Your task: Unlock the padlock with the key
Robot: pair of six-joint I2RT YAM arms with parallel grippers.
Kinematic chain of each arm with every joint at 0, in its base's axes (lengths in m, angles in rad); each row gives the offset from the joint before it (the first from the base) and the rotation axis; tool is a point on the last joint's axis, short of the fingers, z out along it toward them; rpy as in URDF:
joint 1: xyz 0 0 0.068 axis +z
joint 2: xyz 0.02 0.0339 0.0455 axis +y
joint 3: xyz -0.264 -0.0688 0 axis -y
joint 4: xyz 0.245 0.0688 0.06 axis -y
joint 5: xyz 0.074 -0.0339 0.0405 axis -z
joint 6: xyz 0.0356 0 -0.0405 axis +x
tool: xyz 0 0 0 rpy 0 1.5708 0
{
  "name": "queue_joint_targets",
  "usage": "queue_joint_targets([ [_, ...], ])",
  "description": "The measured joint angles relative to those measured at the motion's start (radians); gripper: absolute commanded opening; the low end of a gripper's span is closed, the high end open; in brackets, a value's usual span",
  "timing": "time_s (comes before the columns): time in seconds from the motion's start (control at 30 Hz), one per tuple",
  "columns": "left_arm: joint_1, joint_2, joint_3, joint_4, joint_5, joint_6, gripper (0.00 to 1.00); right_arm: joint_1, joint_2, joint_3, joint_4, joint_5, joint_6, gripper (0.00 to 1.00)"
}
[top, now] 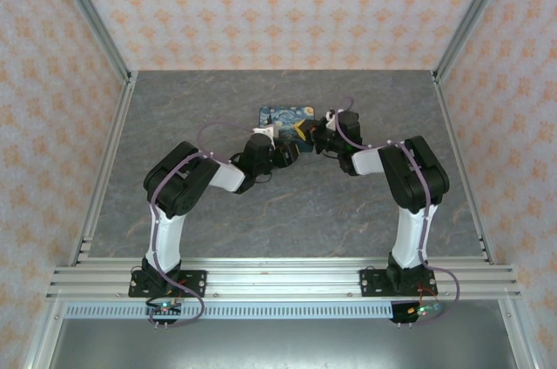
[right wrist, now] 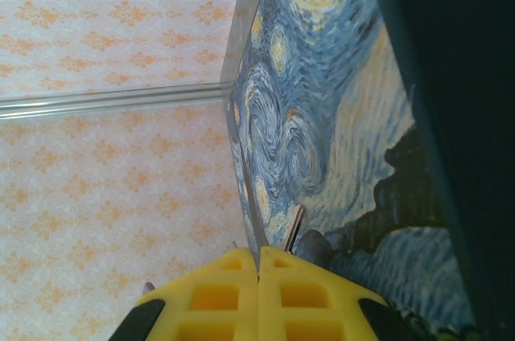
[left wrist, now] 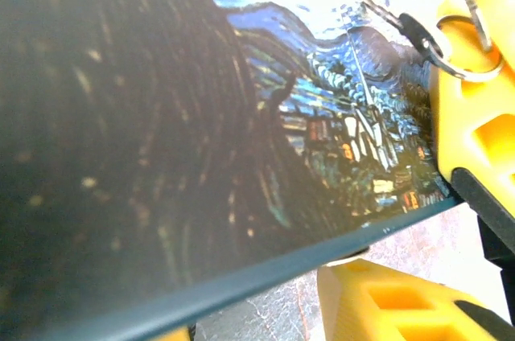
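Pressing its yellow fingers flat together, the right gripper (right wrist: 258, 267) points along the painted box (right wrist: 322, 116); the left gripper (left wrist: 418, 214) stands open across the box's edge.

A thin pale sliver (right wrist: 296, 224) sticks up just beside the right tips; whether it is pinched cannot be told. On the left gripper's upper finger (left wrist: 475, 124) lies a wire ring (left wrist: 473, 79) carrying the key (left wrist: 475, 11), thin and silvery. The head of a second key, a tiny blackish lump, sits over the box's blue swirled lid, touching that ring.
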Motion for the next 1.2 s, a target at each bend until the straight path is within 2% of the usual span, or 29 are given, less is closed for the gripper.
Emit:
queue_joint_targets([
  [0.17,-0.007,0.015,0.018,0.002,-0.031,-0.008,0.38,0.000,0.005,0.000,0.011,0.000,0.001,0.00],
  [0.27,-0.007,0.022,0.020,0.001,-0.043,-0.018,0.23,0.000,0.009,0.000,0.020,0.000,0.003,0.00],
  [0.33,-0.007,0.031,0.023,0.010,-0.051,-0.022,0.19,0.000,0.013,0.000,0.028,0.001,0.003,0.00],
  [0.4,-0.007,0.033,0.025,0.011,-0.052,-0.023,0.11,-0.001,0.013,0.000,0.031,0.003,0.003,0.00],
  [0.5,-0.012,0.040,0.027,0.008,-0.052,-0.026,0.10,-0.001,0.016,0.000,0.035,0.003,0.003,0.00],
  [0.57,-0.013,0.046,0.027,0.011,-0.052,-0.026,0.15,-0.001,0.017,0.000,0.037,0.002,0.003,0.00],
  [0.63,-0.013,0.046,0.029,0.021,-0.041,-0.037,0.30,-0.001,0.018,0.000,0.038,0.002,0.004,0.00],
  [0.67,-0.014,0.045,0.034,0.019,-0.038,-0.034,0.33,-0.001,0.018,0.001,0.040,0.002,0.004,0.00],
  [0.97,-0.020,0.029,0.032,0.027,-0.027,-0.044,0.49,-0.002,0.024,0.005,0.050,0.000,0.020,0.00],
  [1.2,-0.019,-0.082,-0.074,-0.037,-0.055,-0.018,0.58,-0.010,0.024,0.095,-0.035,-0.005,0.024,0.00],
])
